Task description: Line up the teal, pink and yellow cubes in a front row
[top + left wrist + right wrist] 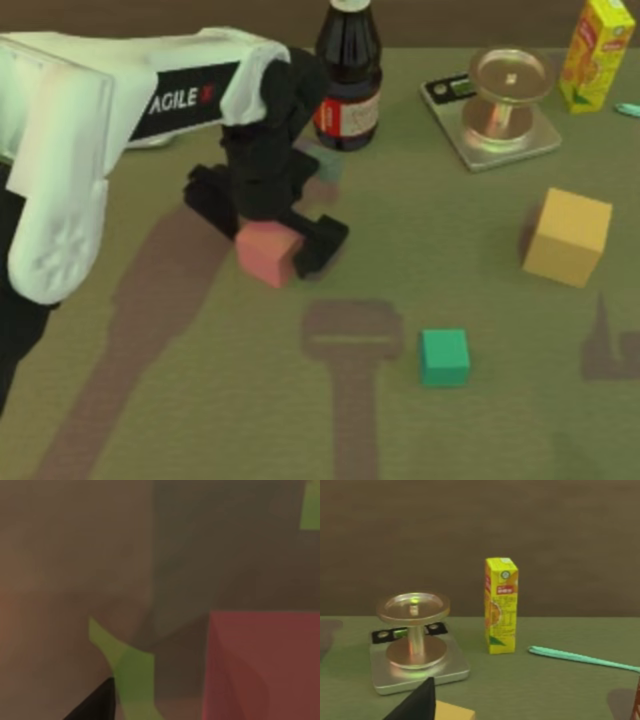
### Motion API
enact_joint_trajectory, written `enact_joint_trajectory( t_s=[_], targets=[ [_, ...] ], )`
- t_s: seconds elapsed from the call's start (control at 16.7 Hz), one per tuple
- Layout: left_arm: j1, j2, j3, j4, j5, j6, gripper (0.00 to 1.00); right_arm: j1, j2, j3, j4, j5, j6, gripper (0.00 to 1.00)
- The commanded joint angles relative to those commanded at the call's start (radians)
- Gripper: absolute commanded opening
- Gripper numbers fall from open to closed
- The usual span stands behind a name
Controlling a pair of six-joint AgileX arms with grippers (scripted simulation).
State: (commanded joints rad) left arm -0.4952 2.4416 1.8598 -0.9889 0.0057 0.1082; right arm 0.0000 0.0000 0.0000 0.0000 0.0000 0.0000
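The salmon pink cube (266, 256) rests on the table left of centre. My left gripper (268, 232) is lowered over it, open, one black finger on each side of the cube. In the left wrist view the pink cube (265, 665) fills the corner, with a gap between it and the one finger (97, 705) that shows. The small teal cube (444, 357) lies toward the front, right of centre. Farther right and back sits the large mustard yellow cube (568, 237). My right arm is outside the top view; its wrist view shows one finger (420, 705) above a corner of the yellow cube (454, 712).
A dark bottle with a red label (348, 80) stands just behind the left gripper. A metal stand on a kitchen scale (500, 105) sits at the back right. The yellow juice carton (596, 52) and a thin teal stick (580, 657) are in the far right corner.
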Motion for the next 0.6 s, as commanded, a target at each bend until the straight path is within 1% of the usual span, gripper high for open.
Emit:
enact_joint_trajectory(
  t_s=[0.6],
  targets=[
    [0.000,0.000,0.000,0.000,0.000,0.000,0.10,0.000,0.000,0.000,0.000,0.000,0.000,1.00]
  ],
)
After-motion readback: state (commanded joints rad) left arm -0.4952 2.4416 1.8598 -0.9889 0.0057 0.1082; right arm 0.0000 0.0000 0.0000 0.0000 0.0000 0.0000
